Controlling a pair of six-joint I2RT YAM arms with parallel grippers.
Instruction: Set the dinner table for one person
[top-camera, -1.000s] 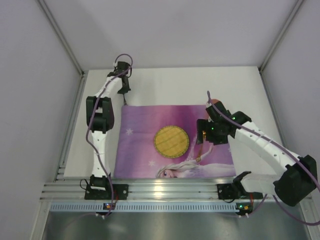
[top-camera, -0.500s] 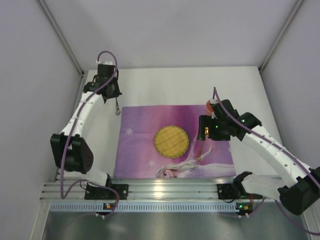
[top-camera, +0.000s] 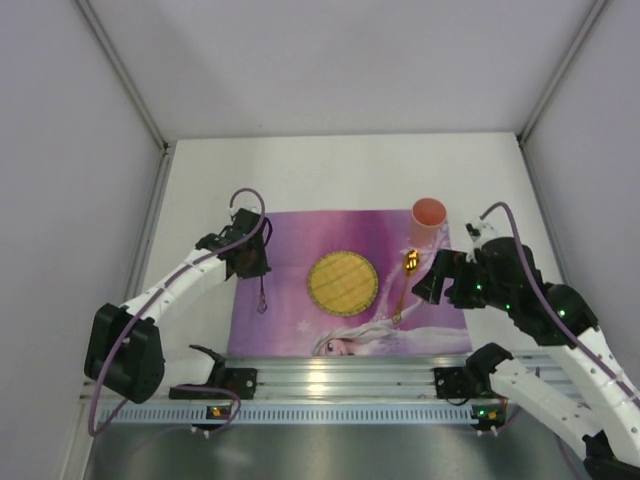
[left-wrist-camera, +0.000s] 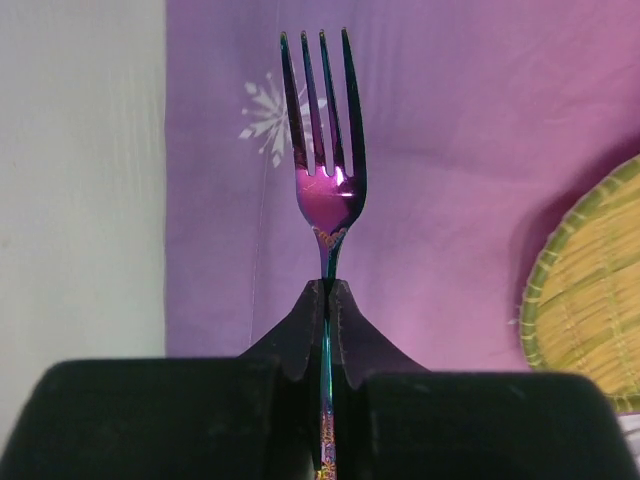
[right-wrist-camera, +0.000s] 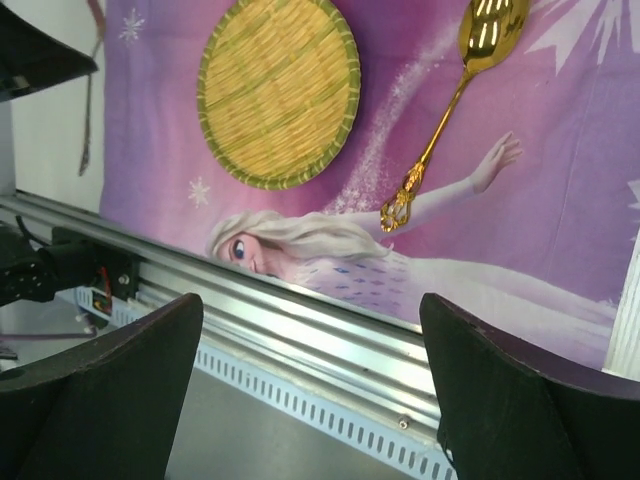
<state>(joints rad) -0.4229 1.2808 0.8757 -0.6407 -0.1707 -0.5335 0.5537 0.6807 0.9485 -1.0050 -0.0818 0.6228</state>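
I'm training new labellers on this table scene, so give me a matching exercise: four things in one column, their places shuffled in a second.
Things: 1 fork; 2 spoon; 3 cup; 4 woven disc.
Places: A middle of the placemat; B held in the left end effector; C at the placemat's far right corner; D lying right of the disc.
Pairs: 1-B, 2-D, 3-C, 4-A.

The mat (top-camera: 290, 240) lies on the counter (top-camera: 340, 170), its near edge along the rail (top-camera: 330, 375). The fork (left-wrist-camera: 325, 190) sits between the left jaws, over the mat's left edge. The disc (top-camera: 342, 282) lies right of those jaws, mid-mat. The spoon (top-camera: 404, 290) lies on the mat between the disc and the right jaws. The cup (top-camera: 429, 213) stands beyond the right jaws, at the mat's far right corner.
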